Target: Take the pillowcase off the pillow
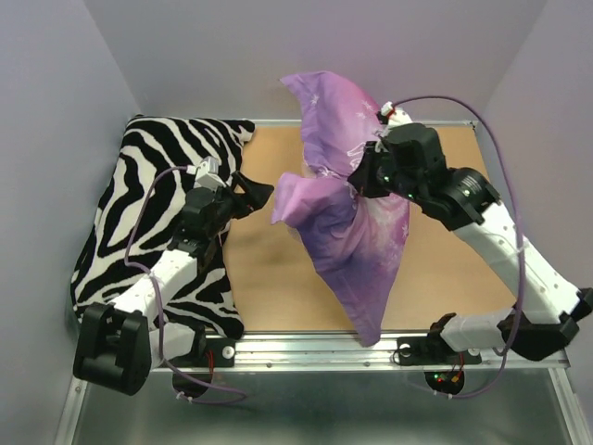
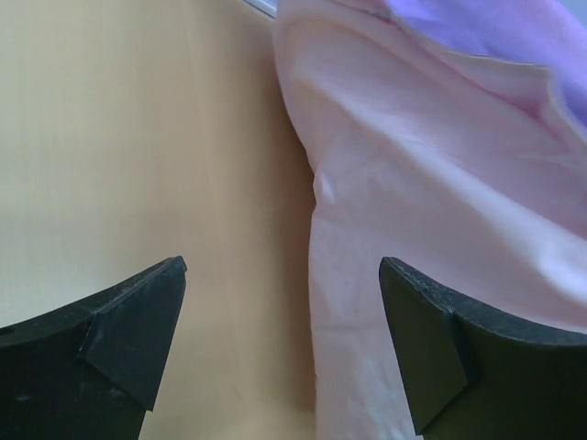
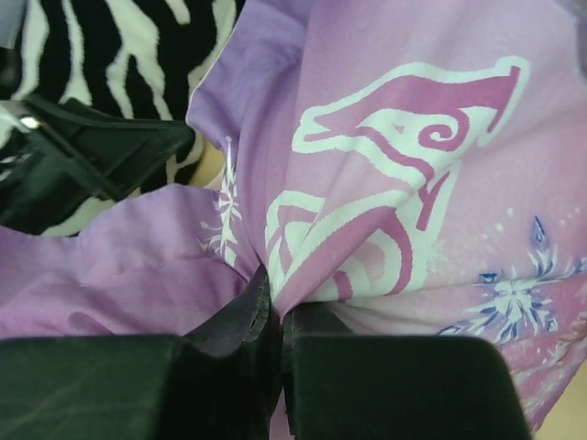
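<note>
The purple-pink pillowcase [image 1: 357, 222] with white snowflakes hangs bunched above the middle of the table, lifted by my right gripper [image 1: 359, 176], which is shut on a pinch of its printed fabric [image 3: 348, 220]. My left gripper [image 1: 261, 196] is open and empty just left of the case's lower flap. The left wrist view shows the case's pale pink inside [image 2: 440, 202] ahead of and to the right of my open fingers [image 2: 138, 321]. The zebra-striped pillow is in view at the left.
A black-and-white zebra-striped pillow [image 1: 153, 222] lies along the left side of the brown table top [image 1: 269, 278], under my left arm. Grey walls close the back and sides. A metal rail [image 1: 371, 348] runs along the near edge.
</note>
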Action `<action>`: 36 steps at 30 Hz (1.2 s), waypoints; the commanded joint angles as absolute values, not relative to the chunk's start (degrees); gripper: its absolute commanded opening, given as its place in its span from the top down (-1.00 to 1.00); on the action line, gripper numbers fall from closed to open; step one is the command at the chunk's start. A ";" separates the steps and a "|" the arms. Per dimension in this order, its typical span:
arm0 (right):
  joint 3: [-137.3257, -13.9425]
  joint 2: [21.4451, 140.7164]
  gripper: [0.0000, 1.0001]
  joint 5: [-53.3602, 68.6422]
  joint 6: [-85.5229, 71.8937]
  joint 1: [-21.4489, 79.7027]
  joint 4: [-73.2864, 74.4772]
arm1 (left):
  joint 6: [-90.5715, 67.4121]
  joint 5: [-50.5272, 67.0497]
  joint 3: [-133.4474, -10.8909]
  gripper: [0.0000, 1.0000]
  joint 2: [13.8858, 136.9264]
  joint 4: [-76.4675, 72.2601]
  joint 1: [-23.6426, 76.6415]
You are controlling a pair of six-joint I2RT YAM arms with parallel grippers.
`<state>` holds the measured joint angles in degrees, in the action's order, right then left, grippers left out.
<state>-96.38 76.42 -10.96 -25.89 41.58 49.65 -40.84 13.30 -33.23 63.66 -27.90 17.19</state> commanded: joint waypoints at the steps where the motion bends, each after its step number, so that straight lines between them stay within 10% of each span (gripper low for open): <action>1: -100.90 66.47 0.99 -13.60 -26.10 41.75 39.81 | -41.04 18.61 -34.36 -0.97 67.48 -39.61 17.67; 17: -102.74 58.62 0.99 -19.07 -27.95 41.75 43.06 | -51.75 29.97 -36.83 -0.98 81.38 -76.79 18.63; 34: -100.99 58.27 0.99 -19.34 -28.30 41.75 44.38 | -58.53 24.79 -52.38 -0.98 96.41 -77.08 22.15; 36: -100.90 58.18 0.99 -19.42 -28.39 41.75 44.38 | -58.45 23.82 -53.08 -0.73 96.77 -75.33 22.50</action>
